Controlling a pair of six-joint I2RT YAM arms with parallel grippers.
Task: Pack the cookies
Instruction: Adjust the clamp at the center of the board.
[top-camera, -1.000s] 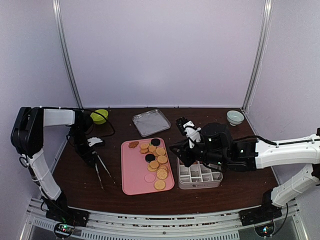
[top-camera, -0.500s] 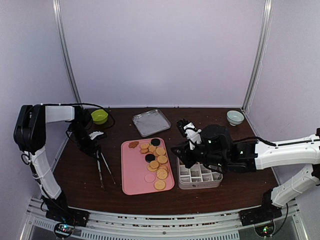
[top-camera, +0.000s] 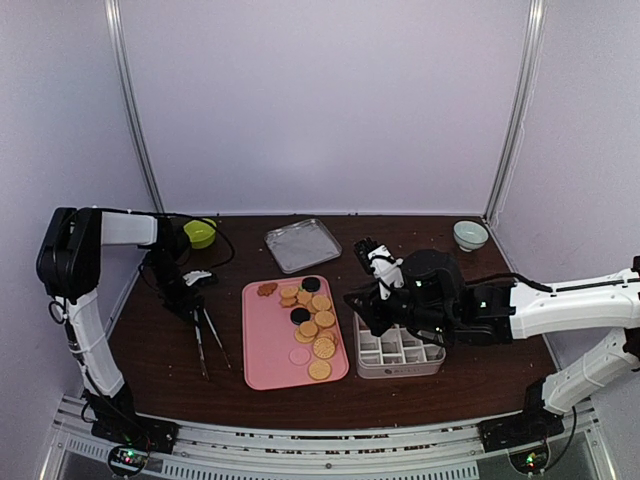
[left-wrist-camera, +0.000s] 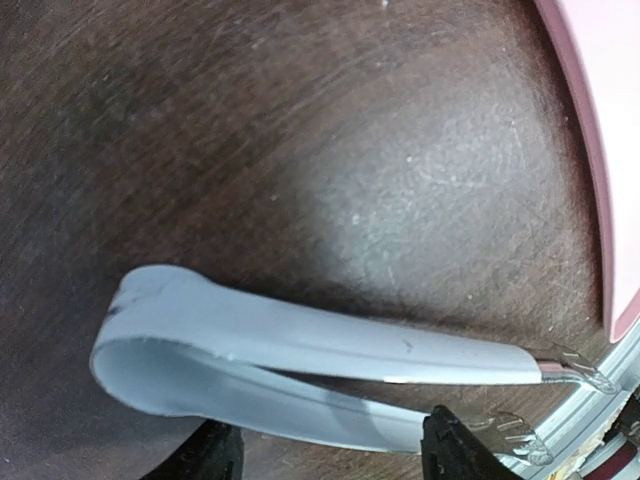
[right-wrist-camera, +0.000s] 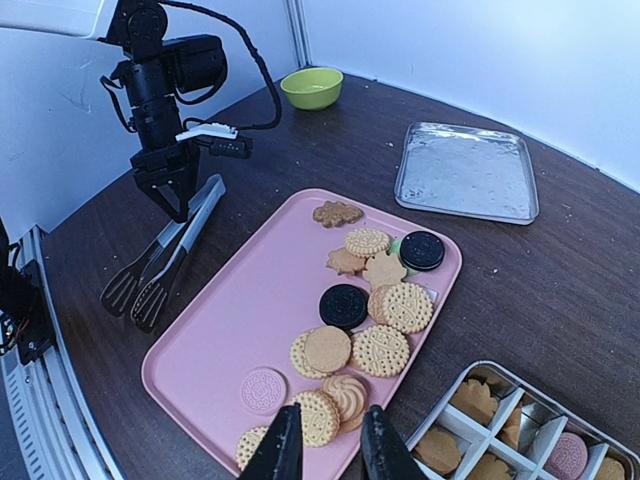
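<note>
The cookies (top-camera: 310, 320) lie in a loose heap on the right half of a pink tray (top-camera: 265, 350): golden rounds, two black ones, a pink one and brown flower shapes (right-wrist-camera: 380, 330). More cookies sit in a white divided box (top-camera: 400, 350) (right-wrist-camera: 520, 430) to the right of the tray. My right gripper (right-wrist-camera: 328, 450) hovers over the tray's near cookies, its jaws a little apart and empty. My left gripper (top-camera: 192, 303) stands over the bent end of the metal tongs (left-wrist-camera: 300, 345) on the table. Its fingertips (left-wrist-camera: 460, 445) are apart beside the tongs' lower arm.
A green bowl (top-camera: 200, 233) stands at the back left. An empty metal tray (top-camera: 303, 244) lies behind the pink tray. A pale bowl (top-camera: 471, 235) sits at the back right. The tongs (right-wrist-camera: 165, 260) point toward the table's near left edge.
My left gripper has shifted slightly along the tongs' hinge end and its jaws have narrowed. The right gripper has barely moved.
</note>
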